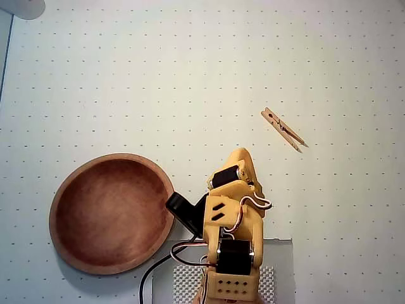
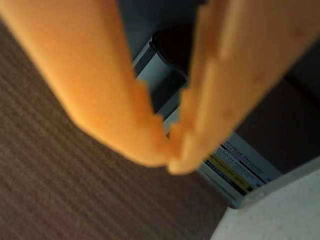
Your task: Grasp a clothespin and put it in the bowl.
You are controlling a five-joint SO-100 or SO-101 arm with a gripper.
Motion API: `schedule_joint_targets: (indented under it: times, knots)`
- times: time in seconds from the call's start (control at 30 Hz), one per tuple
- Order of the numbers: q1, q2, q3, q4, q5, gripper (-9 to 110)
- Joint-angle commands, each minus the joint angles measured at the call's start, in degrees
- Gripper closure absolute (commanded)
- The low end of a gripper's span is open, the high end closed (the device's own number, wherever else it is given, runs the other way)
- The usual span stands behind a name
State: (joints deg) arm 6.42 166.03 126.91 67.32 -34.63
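A small tan wooden clothespin (image 1: 283, 128) lies flat on the dotted white table, right of centre in the overhead view. The large reddish-brown wooden bowl (image 1: 56, 218) sits at lower left with nothing in it. My orange arm is folded up at bottom centre. Its gripper (image 1: 243, 157) is between bowl and clothespin, below and left of the clothespin and apart from it. In the wrist view the two orange fingers (image 2: 115, 100) meet at their tips (image 2: 170, 156), shut on nothing. Neither clothespin nor bowl shows in that view.
A white round object (image 1: 22, 7) sits at the table's top-left corner. A clear base plate (image 1: 281, 253) and a black cable (image 1: 149, 278) lie by the arm's foot. The wrist view looks past the table edge (image 2: 280, 215) to brown floor.
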Motion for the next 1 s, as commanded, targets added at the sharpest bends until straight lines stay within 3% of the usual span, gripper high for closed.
schedule_joint_targets:
  times: [0.0, 0.2, 0.4, 0.6, 0.77, 0.97]
  knots:
    - [3.9, -13.3, -18.3, 1.2, -2.5, 104]
    - [9.9, -32.3, -31.8, 4.6, -9.4, 104]
    - [12.9, -44.6, -35.9, 13.4, -33.2, 104]
    - [13.3, -51.0, -36.2, 24.4, -50.8, 104]
    - [13.3, -54.9, -35.9, 30.5, -57.7, 104]
    - [13.0, -56.8, -35.7, 32.3, -58.6, 104]
